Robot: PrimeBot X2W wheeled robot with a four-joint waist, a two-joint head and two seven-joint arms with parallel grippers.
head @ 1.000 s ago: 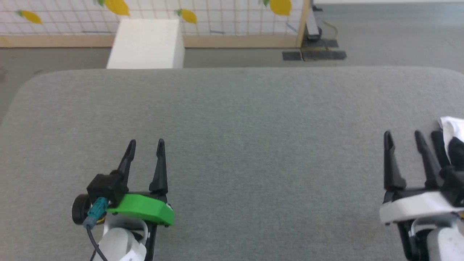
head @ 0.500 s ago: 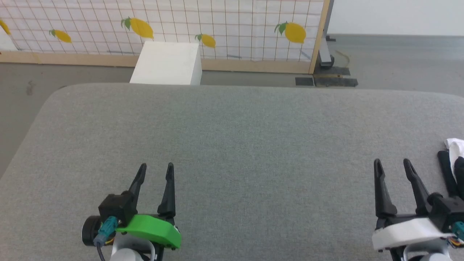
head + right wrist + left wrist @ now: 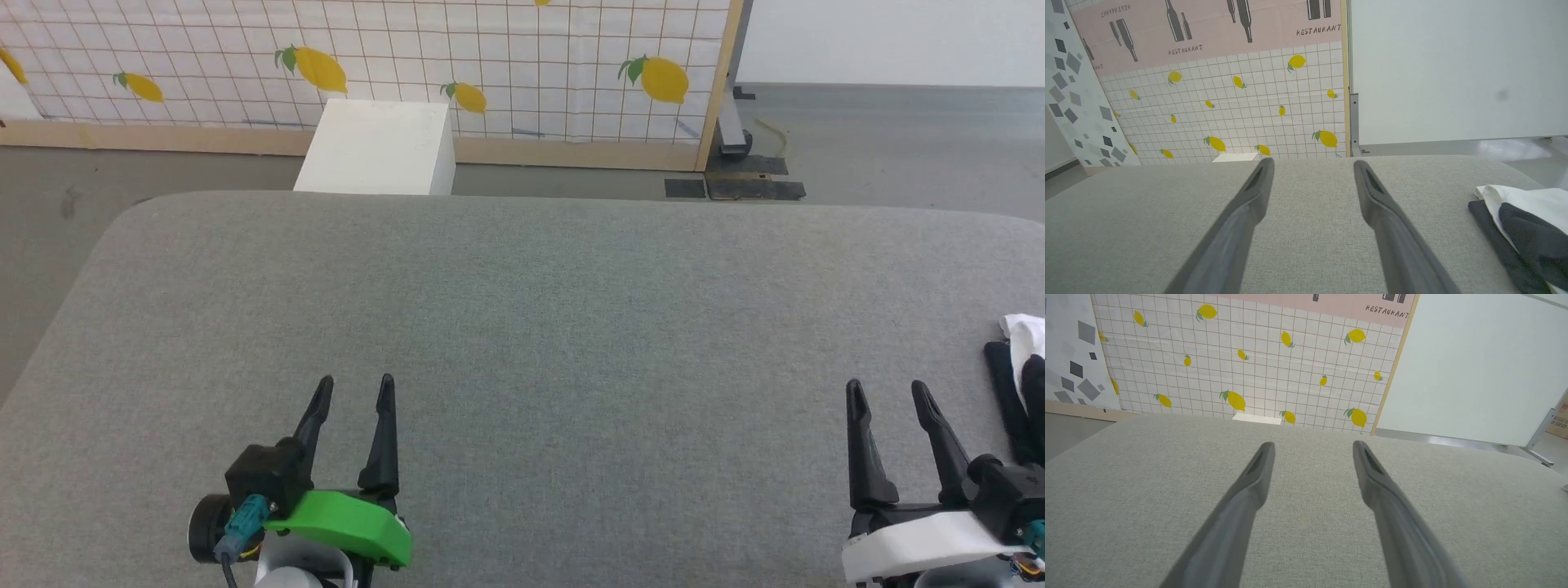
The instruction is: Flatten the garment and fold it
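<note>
The garment (image 3: 1024, 359) lies bunched at the right edge of the grey padded table (image 3: 539, 310), white cloth with black parts. It also shows at the lower right of the right wrist view, as white and black folds (image 3: 1523, 220). My right gripper (image 3: 886, 390) stands open just left of the garment, not touching it, with nothing between its fingers (image 3: 1249, 204). At the lower left my left gripper (image 3: 355, 384) is open over bare table, far from the garment, its fingers (image 3: 1253, 482) empty.
A white box (image 3: 375, 147) stands on the floor beyond the table's far edge. Behind it runs a gridded panel with lemon prints (image 3: 490, 65) on a wooden frame. The table's left corner is rounded (image 3: 122, 220). Grey floor lies at left and far right.
The head camera has tilted up, so the table and both grippers sit lower in the picture and more of the lemon panel shows. Both grippers stay open.
</note>
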